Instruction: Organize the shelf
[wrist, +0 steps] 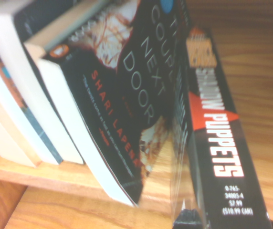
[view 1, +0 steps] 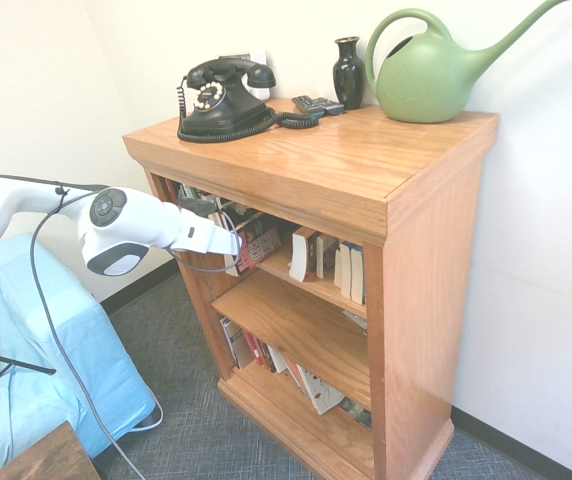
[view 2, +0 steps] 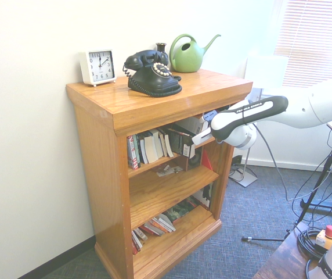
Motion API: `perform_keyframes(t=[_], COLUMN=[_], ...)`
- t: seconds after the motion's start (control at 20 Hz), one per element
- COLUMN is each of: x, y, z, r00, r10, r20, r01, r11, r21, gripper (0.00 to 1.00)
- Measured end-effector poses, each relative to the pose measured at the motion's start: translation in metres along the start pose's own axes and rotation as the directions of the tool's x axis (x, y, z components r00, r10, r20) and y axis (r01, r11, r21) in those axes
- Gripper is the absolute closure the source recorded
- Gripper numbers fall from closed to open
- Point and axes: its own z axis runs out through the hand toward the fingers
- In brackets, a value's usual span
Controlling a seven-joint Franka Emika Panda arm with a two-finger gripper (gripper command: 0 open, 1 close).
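We see the shelf (view 1: 386,170) standing against the wall. On its top, the telephone (view 1: 221,98) sits near the back edge toward one end, the watering can (view 1: 426,75) at the back corner of the other end, and the vase (view 1: 348,70) between them along the back edge. In the second exterior view a clock (view 2: 98,66) stands at the back corner beside the telephone. Books (view 2: 151,146) lean on the top inner level; more books (view 1: 266,355) lie on the bottom level.

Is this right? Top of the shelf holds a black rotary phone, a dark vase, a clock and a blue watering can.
One slip: the watering can is green, not blue, as both exterior views show. The black rotary phone, dark vase and clock do stand on top of the shelf.
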Motion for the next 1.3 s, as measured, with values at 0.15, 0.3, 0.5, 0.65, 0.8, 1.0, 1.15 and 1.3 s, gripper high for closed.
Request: perform_keyframes(t=[0.15, 0.3, 0.5, 0.65, 0.8, 1.0, 1.15, 1.3], x=[0.006, 0.011, 0.012, 0.012, 0.012, 0.009, -0.003, -0.013], y=[-0.015, -0.025, -0.026, -0.025, -0.025, -0.023, -0.017, -0.01], z=[0.018, 0.03, 0.031, 0.031, 0.031, 0.032, 0.038, 0.035], r00=[1.0, 1.0, 1.0, 1.0, 1.0, 1.0, 0.998, 0.997], r10=[-0.01, -0.017, -0.018, -0.02, -0.021, -0.027, -0.048, -0.063], r20=[-0.003, -0.006, -0.006, -0.006, -0.005, 0.0, 0.031, 0.041], r01=[0.01, 0.017, 0.018, 0.02, 0.021, 0.027, 0.048, 0.064], r11=[1.0, 1.0, 1.0, 1.0, 1.0, 1.0, 0.999, 0.998], r21=[0.01, 0.019, 0.017, 0.016, 0.015, 0.011, -0.003, -0.013], gripper=[1.0, 0.0, 0.0, 0.0, 0.0, 0.0, 0.0, 0.0])
